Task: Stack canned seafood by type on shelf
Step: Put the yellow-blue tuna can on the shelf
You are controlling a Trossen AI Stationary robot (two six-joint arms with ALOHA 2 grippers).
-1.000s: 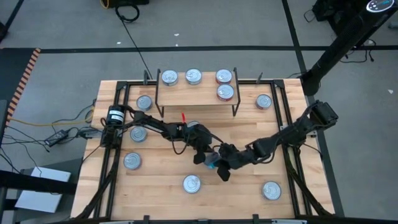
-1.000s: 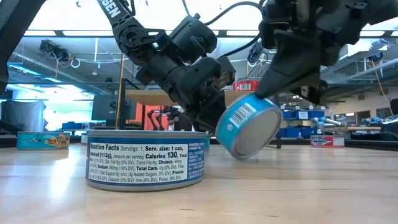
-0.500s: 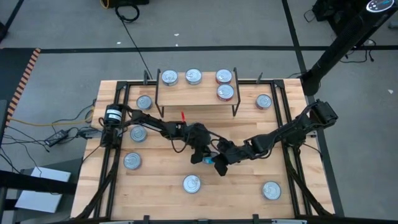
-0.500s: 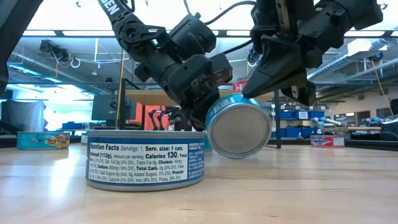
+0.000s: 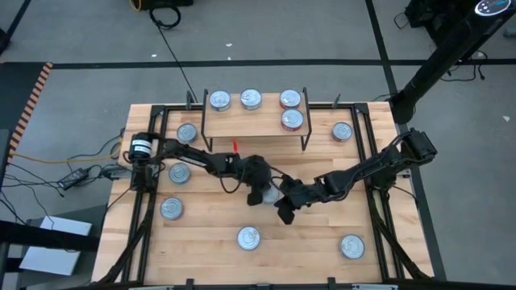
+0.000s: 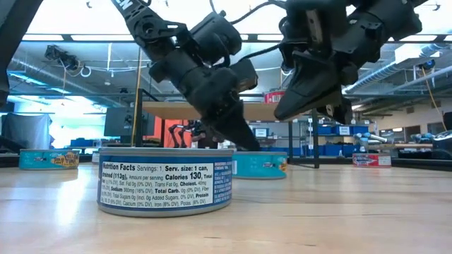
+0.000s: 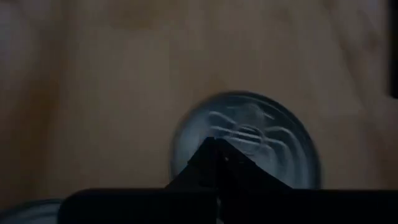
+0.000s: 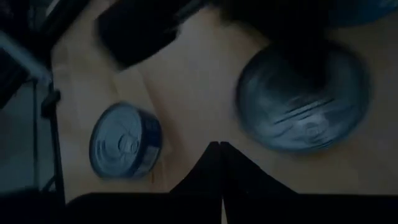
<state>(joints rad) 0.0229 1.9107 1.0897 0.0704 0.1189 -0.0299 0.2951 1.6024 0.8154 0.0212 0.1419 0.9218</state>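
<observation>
At table centre: teal can (image 6: pixel 260 165) flat on wood; left gripper (image 5: pixel 260 193) and right gripper (image 5: pixel 285 211) fingers closed, empty, hovering just above.

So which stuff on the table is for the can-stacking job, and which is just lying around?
For the job:
- tins on the shelf, like this red one
- loose tins on the table, like this one
- teal tin lying flat under both shut claws
- shelf
- left claw, right claw

Just lying about:
- cables and black box on the floor
- small red thing by the shelf
</observation>
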